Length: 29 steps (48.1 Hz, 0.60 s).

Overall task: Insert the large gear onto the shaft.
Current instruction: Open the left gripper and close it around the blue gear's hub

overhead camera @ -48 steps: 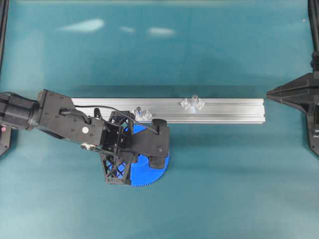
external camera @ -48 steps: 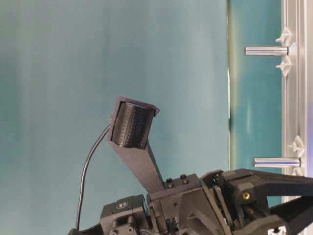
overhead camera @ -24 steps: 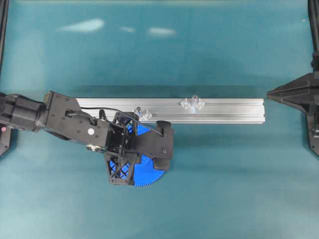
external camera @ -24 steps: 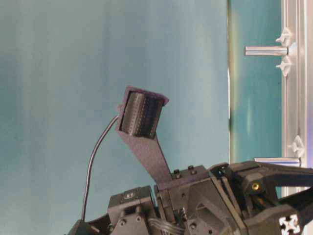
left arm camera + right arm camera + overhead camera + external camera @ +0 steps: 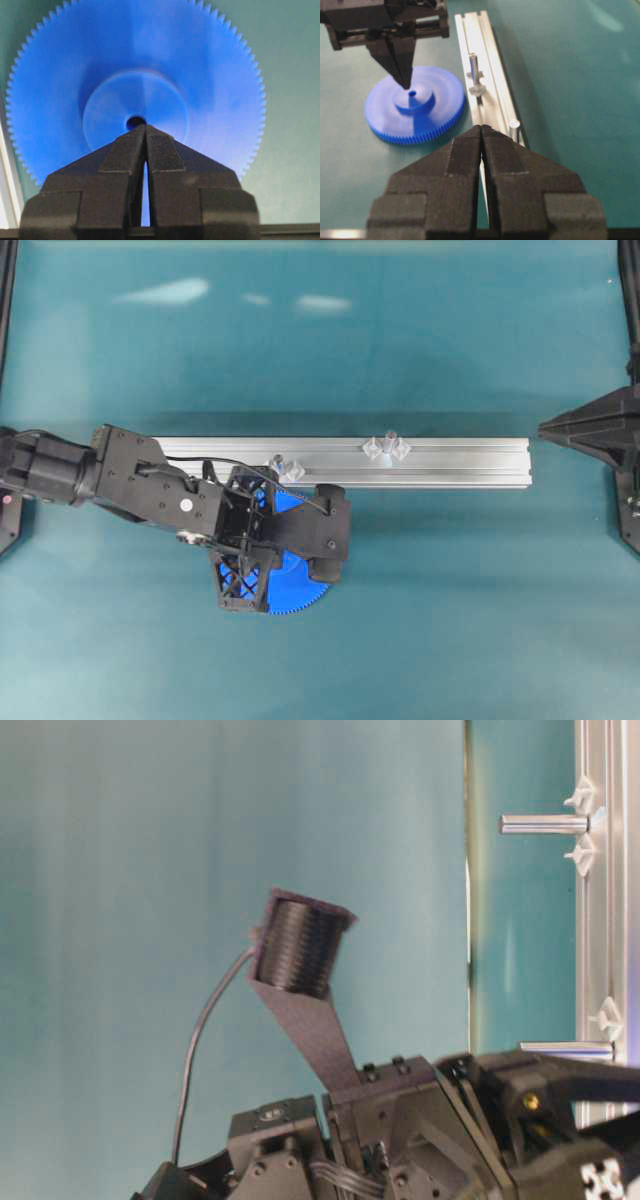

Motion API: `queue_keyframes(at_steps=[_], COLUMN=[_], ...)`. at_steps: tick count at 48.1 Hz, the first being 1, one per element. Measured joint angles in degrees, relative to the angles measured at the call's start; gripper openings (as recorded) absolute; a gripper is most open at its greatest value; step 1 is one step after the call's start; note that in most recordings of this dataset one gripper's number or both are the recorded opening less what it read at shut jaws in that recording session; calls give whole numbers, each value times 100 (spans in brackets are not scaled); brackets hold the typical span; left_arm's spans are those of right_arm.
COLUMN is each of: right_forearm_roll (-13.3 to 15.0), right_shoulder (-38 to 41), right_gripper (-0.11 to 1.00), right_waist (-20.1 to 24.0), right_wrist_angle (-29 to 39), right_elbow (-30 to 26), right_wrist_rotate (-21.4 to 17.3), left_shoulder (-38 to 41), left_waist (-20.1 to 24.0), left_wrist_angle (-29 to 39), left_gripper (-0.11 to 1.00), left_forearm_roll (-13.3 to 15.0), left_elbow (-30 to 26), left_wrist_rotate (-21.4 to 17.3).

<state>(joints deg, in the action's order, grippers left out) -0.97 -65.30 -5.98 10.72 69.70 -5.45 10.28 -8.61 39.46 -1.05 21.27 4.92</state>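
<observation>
Against the view of a second ago, we are seeing the left arm sitting slightly farther toward the rail's right end in the overhead view, and in the table-level view its wrist camera block is standing slightly lower; the blue gear and both pins are lying where they were.

Counting: we are seeing one large gear (image 5: 300, 585), one aluminium rail (image 5: 450, 462), two upright pins on it, and two grippers.

The large gear is lying flat on the teal table (image 5: 450, 620), just beside the rail's near edge, partly hidden under the left arm in the overhead view. The shaft (image 5: 279, 462) nearest the gear is standing on the rail between its small clear feet; the second pin (image 5: 390, 441) is standing well apart, farther along the rail.

The left gripper (image 5: 405, 80) is hanging point-down with its jaws pressed together, tips right at the gear's raised hub beside the centre hole; whether they are touching the hub we cannot tell. It is gripping nothing.

The right gripper (image 5: 482, 129) is parked at the table's right edge, jaws together and empty, well apart from the gear.
</observation>
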Motion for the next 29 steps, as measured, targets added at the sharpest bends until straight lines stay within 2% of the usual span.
queue_keyframes(at_steps=[9,12,17,24,29], right_forearm_roll=[0,0,0,-9,0], right_shoulder=[0,9,0,9,9], right_gripper=[7,7,7,7,7], right_waist=[0,0,0,0,0], right_wrist_angle=[0,0,0,0,0], right_elbow=[9,9,9,18,9], right_wrist_rotate=[0,0,0,0,0], left_shoulder=[0,0,0,0,0], left_waist=[0,0,0,0,9], left_wrist_angle=[-9,-70,-105,-114,-264], left_gripper=[1,5,25,69,90], left_forearm_roll=[-9,-9,-9,-9,-9], left_elbow=[0,0,0,0,0], left_wrist_rotate=[-9,-9,26,141,167])
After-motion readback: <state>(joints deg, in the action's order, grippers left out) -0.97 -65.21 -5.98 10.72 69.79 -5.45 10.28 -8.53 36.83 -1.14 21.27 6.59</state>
